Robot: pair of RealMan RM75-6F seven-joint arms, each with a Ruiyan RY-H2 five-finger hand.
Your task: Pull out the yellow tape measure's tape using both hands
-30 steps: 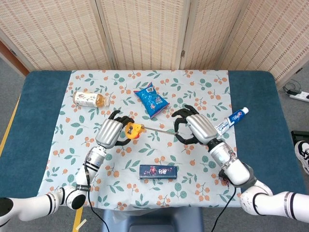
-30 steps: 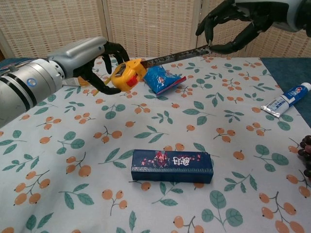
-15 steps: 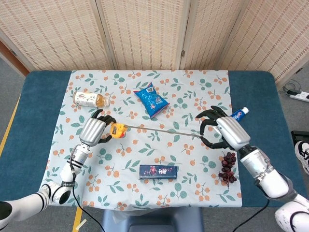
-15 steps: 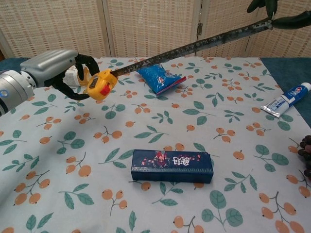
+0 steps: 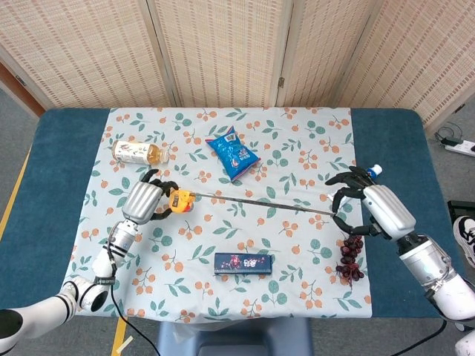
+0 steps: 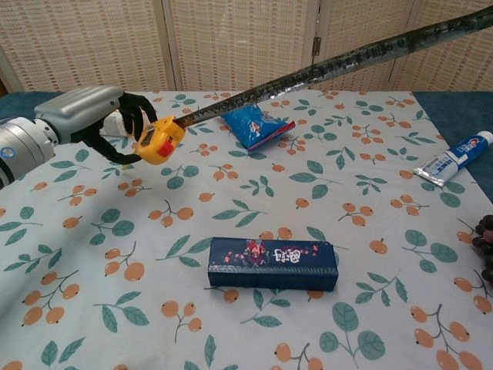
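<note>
1. The table carries a floral cloth, and the pull runs across the cloth's middle, from near its left edge to near its right edge. To my mind the step goes best if both hands stay level and draw straight apart, so the blade does not buckle.
2. The right hand, near the cloth's right edge, has its fingers curled round the tape, pinching its free end. A firm pinch matters, I judge, since the spring will tug back.
3. The left hand wraps the yellow tape measure, raised just above the cloth near its left edge.
4. The head view alone shows the right hand.
5. The chest view shows the left fingers closed behind the case, the red button facing out, and the tape rising out of frame.
</note>
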